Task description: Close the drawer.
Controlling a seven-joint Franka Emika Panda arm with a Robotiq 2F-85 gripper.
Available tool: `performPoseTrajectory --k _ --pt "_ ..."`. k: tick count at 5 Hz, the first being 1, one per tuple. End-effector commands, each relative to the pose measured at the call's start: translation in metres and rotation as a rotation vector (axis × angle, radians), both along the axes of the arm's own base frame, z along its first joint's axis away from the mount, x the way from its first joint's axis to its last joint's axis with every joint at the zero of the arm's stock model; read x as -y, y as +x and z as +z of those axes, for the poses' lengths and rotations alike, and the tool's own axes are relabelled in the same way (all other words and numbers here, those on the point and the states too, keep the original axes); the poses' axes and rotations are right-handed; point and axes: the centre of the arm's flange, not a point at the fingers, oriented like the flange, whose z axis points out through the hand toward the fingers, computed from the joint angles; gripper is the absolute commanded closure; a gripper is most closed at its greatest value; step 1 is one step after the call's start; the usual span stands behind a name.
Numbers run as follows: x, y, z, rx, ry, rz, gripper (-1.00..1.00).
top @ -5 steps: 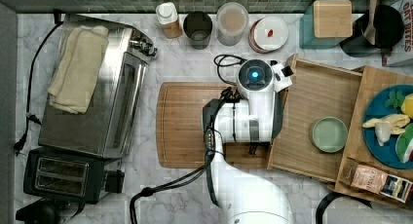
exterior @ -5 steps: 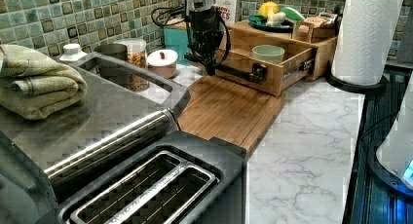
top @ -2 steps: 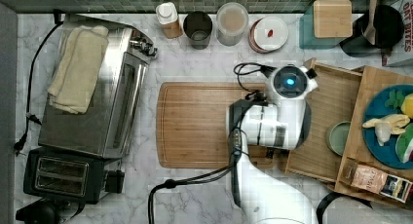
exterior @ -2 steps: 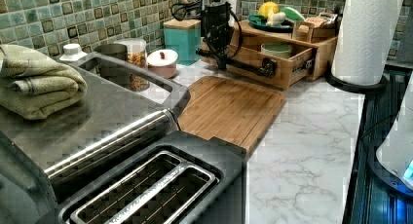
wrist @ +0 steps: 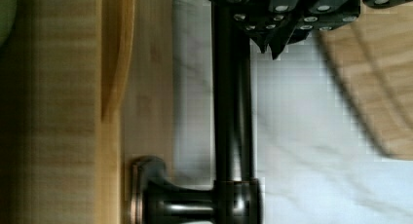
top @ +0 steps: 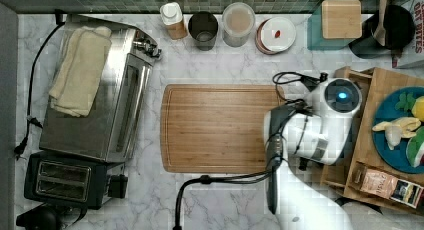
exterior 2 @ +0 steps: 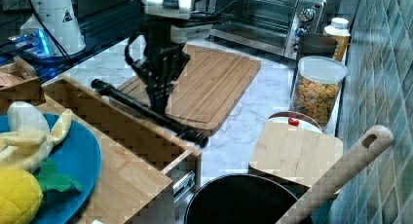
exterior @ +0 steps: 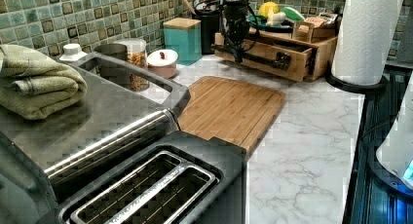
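Note:
The bamboo drawer point(exterior: 267, 50) sticks a short way out of its bamboo stand, with a narrow gap left at its end. A black bar handle point(exterior 2: 146, 112) runs along the drawer's front point(exterior 2: 141, 129). My gripper point(exterior 2: 159, 103) points straight down at this bar, near its middle. In the wrist view the fingertips point(wrist: 272, 45) are together, touching the bar point(wrist: 233, 112) on the side away from the drawer front. The gripper point(exterior: 238, 54) is shut with nothing between its fingers. In the top view the white wrist point(top: 341, 97) covers the drawer's front edge.
A bamboo cutting board point(top: 220, 127) lies just off the drawer's front. A blue plate point(top: 386, 115) of fruit sits on the stand. Jars point(top: 238, 22), a teal canister point(top: 341, 19) and a black pot point(top: 395, 25) line the tiled wall. A toaster oven point(top: 100, 105), toaster point(top: 62, 180) and paper towel roll point(exterior: 365, 36) stand nearby.
The drawer has slid far into its stand, toward the top view's right, and the arm moved with it. The green bowl inside is now covered.

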Motion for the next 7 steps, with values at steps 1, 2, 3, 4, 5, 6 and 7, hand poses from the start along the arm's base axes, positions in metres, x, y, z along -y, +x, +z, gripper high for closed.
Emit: performPoseTrajectory --k 1,2,3,4,5,6,7 --pt "0.216 -0.082 0.054 -0.015 -0.192 -0.116 1.00" --pt "0.234 -0.097 0.069 -0.063 -0.223 -0.207 1.00" --pt "0.234 -0.097 0.069 -0.063 -0.223 -0.207 1.00" --pt "0.234 -0.097 0.069 -0.063 -0.223 -0.207 1.00" --pt "0.234 -0.097 0.069 -0.063 -0.223 -0.207 1.00" --pt "0.234 -0.097 0.069 -0.063 -0.223 -0.207 1.00" --pt "0.234 -0.097 0.069 -0.063 -0.222 -0.207 1.00"
